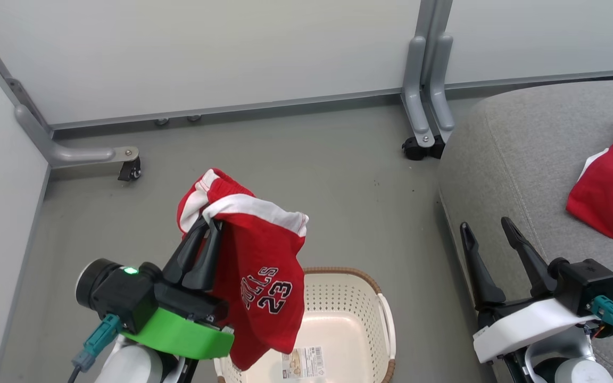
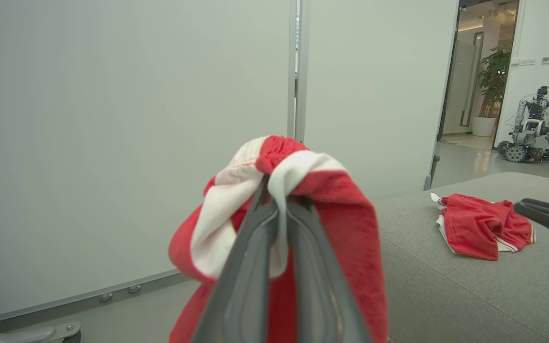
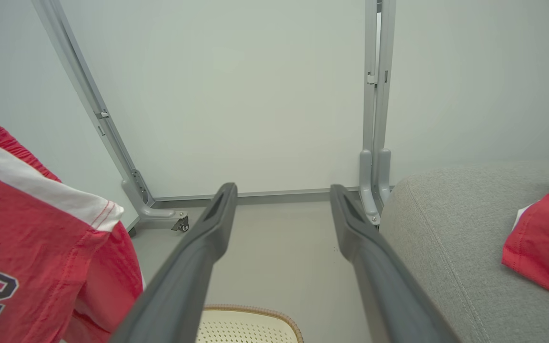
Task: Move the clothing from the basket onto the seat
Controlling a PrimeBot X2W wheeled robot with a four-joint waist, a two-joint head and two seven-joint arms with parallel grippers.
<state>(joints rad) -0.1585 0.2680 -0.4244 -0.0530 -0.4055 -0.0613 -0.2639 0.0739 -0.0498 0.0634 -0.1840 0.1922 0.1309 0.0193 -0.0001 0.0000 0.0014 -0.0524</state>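
Clamping the jersey [image 1: 264, 260] above the basket [image 1: 345, 299] is the left gripper [image 1: 206, 223], the right gripper [image 1: 485, 224] spread wide

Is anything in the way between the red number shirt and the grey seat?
Part of the basket and bare floor lie between the jersey and the seat. The open right gripper hovers by the seat's near edge, possibly in the path.

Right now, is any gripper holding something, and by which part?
The left gripper is shut on the jersey, pinching a white-trimmed edge. The right gripper is open and empty.
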